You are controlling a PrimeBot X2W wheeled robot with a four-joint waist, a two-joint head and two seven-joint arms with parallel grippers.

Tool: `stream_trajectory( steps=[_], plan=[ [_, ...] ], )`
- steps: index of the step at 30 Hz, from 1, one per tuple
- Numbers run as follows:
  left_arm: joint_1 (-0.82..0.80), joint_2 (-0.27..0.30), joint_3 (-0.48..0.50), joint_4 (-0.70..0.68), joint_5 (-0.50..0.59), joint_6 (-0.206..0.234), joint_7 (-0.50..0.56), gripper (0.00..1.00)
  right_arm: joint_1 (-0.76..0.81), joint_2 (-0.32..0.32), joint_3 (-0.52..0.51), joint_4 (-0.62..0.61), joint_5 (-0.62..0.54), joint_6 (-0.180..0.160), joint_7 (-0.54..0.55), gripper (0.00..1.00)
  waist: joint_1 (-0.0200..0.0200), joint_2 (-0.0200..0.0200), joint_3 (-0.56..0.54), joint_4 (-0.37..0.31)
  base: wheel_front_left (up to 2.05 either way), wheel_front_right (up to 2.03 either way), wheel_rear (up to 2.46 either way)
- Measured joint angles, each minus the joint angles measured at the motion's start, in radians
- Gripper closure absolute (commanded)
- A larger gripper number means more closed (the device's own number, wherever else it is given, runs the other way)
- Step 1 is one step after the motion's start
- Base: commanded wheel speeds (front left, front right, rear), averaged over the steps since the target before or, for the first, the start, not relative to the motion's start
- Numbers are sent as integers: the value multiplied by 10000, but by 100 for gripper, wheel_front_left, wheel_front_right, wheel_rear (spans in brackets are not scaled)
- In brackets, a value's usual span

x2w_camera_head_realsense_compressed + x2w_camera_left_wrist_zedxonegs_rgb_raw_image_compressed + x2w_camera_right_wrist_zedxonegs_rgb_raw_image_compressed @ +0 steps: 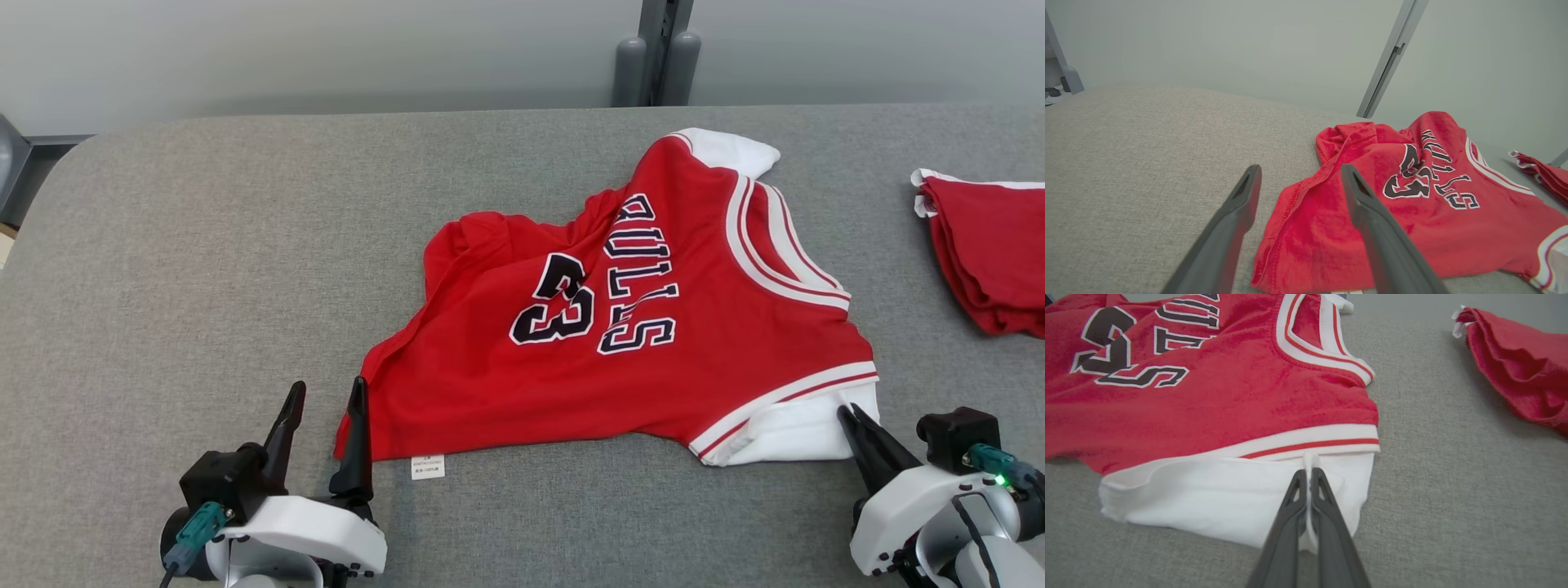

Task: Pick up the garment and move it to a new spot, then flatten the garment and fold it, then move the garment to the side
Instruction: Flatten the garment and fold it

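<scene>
Jersey (694,367) (plush red, rumpled): right claw (1308,473) pinches its white sleeve (1208,494); left claw (326,388) spread.

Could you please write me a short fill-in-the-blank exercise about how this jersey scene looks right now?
1. The right claw is shut on the ____ sleeve cloth of the red jersey.
2. The left claw, beside the jersey's hem corner, is ____ rather than shut.
3. The number printed on the jersey is ____.
4. The second red garment lies on the robot's ____ side of the jersey.

Missing words: white; open; 23; right.
</scene>
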Motion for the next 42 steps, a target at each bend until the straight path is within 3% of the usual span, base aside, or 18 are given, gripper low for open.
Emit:
stream_trajectory(
  steps=[9,11,12,14,15,16,17,26,32,42],
  plan=[
    [2,59,23,-67,-58,46,-13,0,989,52,-96,-1032,-439,0,-616,100,0,0,17,-239,0,0,0],
    [2,94,36,-92,-69,52,-13,0,1283,161,-240,-1302,-731,0,-803,81,0,0,26,-326,0,0,0],
    [2,115,40,-111,-69,61,-13,0,1405,199,-309,-1411,-869,-2,-855,78,0,0,32,-371,0,0,0],
    [2,140,44,-146,-69,90,-12,0,1676,353,-422,-1632,-993,0,-909,52,0,0,44,-464,0,0,0],
    [2,155,40,-165,-69,90,-12,0,1796,439,-504,-1720,-1045,0,-940,24,0,0,50,-509,0,0,0],
    [2,169,42,-176,-69,92,-10,0,1911,474,-537,-1839,-1116,0,-988,6,0,0,56,-552,0,0,0],
    [2,180,46,-188,-71,96,-10,0,1996,489,-556,-1933,-1174,0,-989,0,0,0,64,-595,0,0,0],
    [-21,198,-13,-224,-73,132,-2,0,2614,232,-959,-2560,-1141,0,-669,0,0,0,130,-774,0,0,0],
    [-56,144,-123,-180,-125,132,-2,0,1885,-46,-1649,-2922,-895,0,-104,0,0,0,86,-621,0,0,0],
    [-218,21,-245,21,-163,38,-46,0,-112,-761,-594,-792,336,0,1848,0,0,0,99,138,0,0,0]
  ],
)
